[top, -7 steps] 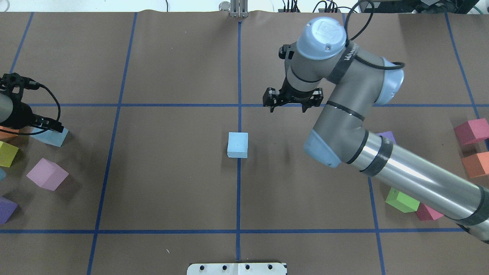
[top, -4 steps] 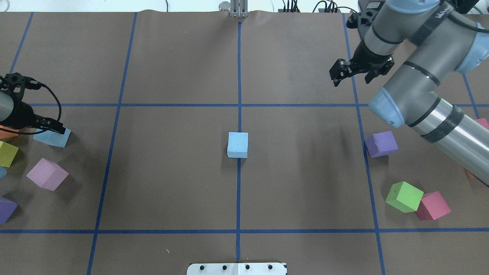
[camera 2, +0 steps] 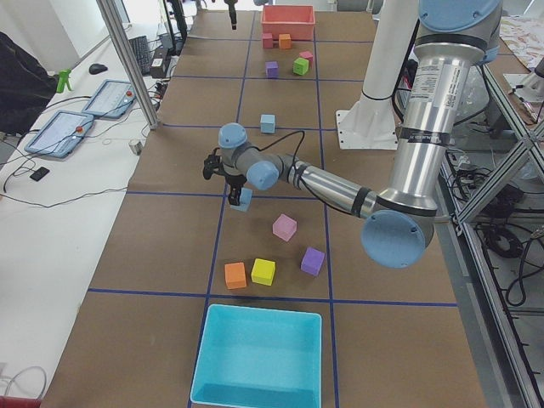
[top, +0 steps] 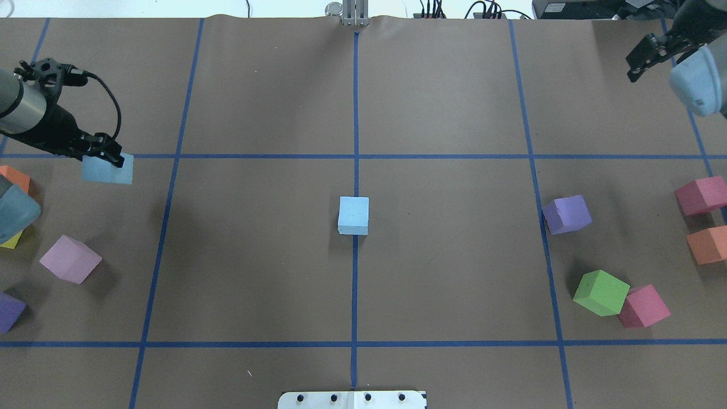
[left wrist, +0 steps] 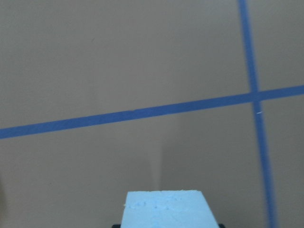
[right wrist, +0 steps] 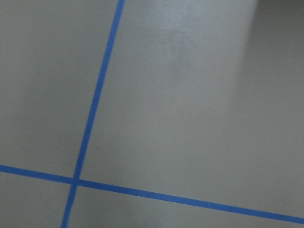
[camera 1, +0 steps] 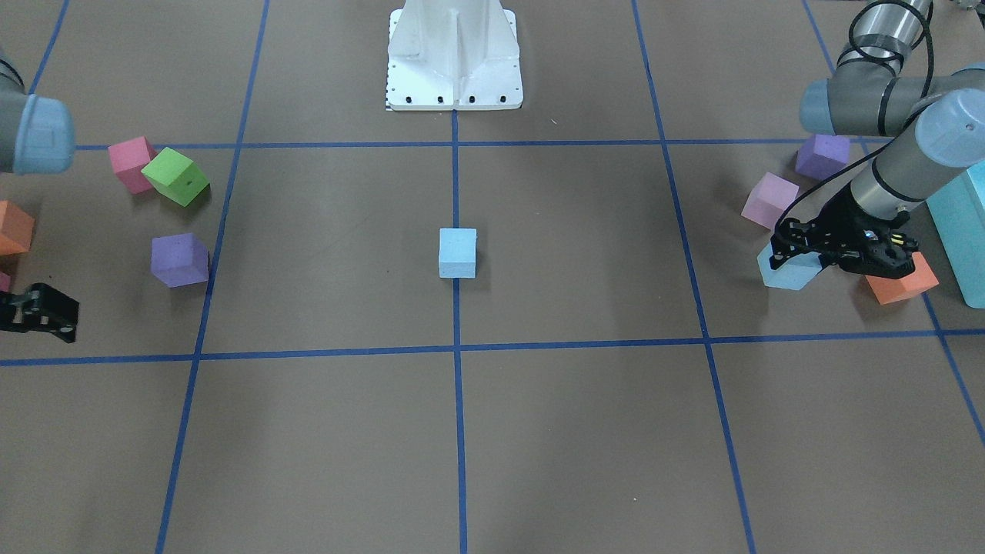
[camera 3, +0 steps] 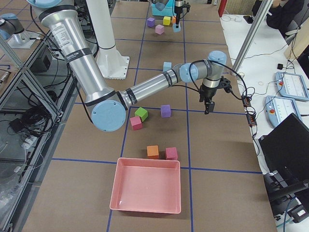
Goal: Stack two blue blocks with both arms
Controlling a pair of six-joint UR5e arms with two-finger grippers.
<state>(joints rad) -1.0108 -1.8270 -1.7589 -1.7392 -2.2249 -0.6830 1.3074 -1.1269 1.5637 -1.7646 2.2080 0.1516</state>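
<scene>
One pale blue block (top: 353,215) sits on the table at the centre line; it also shows in the front view (camera 1: 458,252). My left gripper (top: 105,153) is shut on the second blue block (top: 108,169) and holds it a little above the table at the far left. That block fills the bottom of the left wrist view (left wrist: 166,209) and shows in the front view (camera 1: 789,269). My right gripper (top: 647,54) is open and empty at the far right back corner. The right wrist view shows only bare table.
Purple (top: 566,214), green (top: 602,292), pink (top: 644,307) and orange (top: 707,244) cubes lie on the right. A lilac cube (top: 70,259) and others lie on the left. A turquoise bin (camera 2: 259,357) and a pink bin (camera 3: 147,191) stand at the table's ends.
My right arm has swung from beside the centre block to the back right corner. My left gripper has lifted its blue block and carried it away from the robot and slightly right.
</scene>
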